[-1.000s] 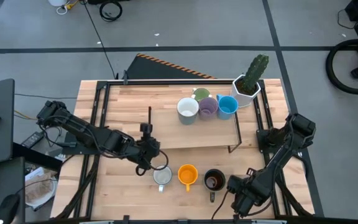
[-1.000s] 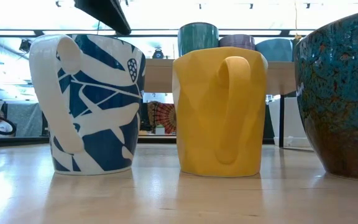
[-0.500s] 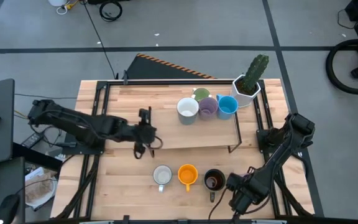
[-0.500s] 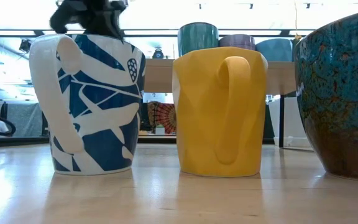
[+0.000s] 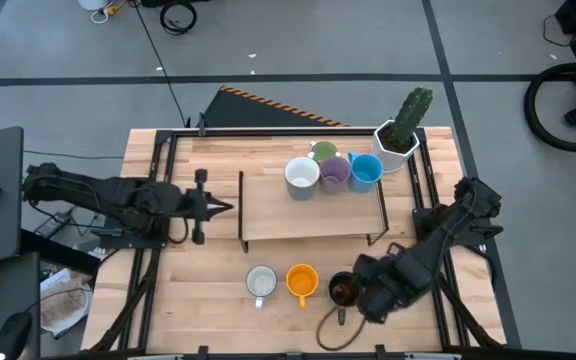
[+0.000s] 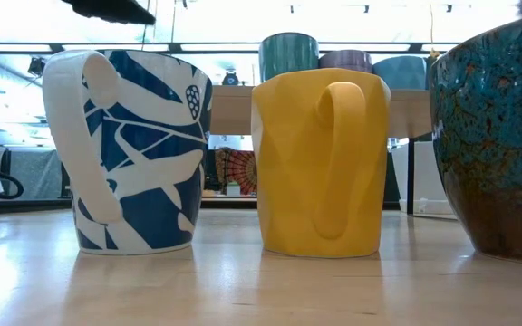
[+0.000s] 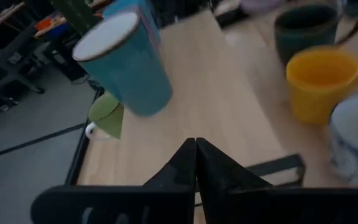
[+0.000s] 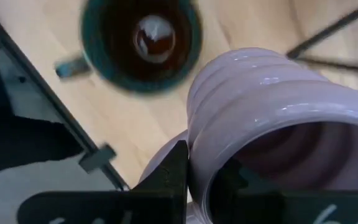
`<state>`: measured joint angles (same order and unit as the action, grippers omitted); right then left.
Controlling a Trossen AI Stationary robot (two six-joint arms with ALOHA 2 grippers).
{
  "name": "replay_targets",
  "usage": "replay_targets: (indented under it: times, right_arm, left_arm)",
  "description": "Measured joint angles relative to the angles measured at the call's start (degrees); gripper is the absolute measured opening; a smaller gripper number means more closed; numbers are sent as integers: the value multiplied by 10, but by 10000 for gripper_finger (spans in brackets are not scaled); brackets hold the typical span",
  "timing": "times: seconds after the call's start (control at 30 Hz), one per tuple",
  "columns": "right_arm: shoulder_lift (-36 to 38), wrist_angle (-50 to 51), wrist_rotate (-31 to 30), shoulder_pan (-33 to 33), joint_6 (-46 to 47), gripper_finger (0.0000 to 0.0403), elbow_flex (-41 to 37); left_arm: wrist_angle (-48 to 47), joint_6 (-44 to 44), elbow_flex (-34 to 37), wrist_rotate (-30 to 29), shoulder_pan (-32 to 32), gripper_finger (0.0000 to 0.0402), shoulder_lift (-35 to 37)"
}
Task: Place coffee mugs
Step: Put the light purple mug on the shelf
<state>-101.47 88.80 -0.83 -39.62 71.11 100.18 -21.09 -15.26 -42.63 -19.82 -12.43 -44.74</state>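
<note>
Care was what I needed, because my right tool (image 8: 188, 180) held the purple mug (image 8: 272, 118) tight by its rim, just above the dark mug (image 8: 143, 42) on the bench (image 5: 208, 290).

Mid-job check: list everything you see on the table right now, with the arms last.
raised shelf: one, wood, table centre
teal mug: one, teal, on shelf
green mug: one, green, on table, behind shelf
shelf lavender mug: one, lavender, between teal and blue
blue mug: one, blue, on shelf
cactus pot: one, white, far right
patterned mug: one, white and blue, front row
orange mug: one, orange, front row middle
dark mug: one, dark, front row right
held lavender mug: one, lavender, in right gripper
left gripper: jaws shut, empty, left of shelf
right gripper: jaws on held lavender mug, beside dark mug
</note>
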Motion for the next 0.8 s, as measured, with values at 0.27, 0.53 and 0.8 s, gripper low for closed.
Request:
replay_targets:
  times: [0.27,0.53,0.8]
  right_arm:
    - [0,10,-71,77,-87,37,41]
    - [0,14,-63,130,-175,37,68]
    - [0,12,-50,185,-246,37,90]
  left_arm:
    - [-10,45,0,58,-1,15,17]
    - [-19,41,0,60,-1,15,17]
    - [-21,26,0,60,-1,15,17]
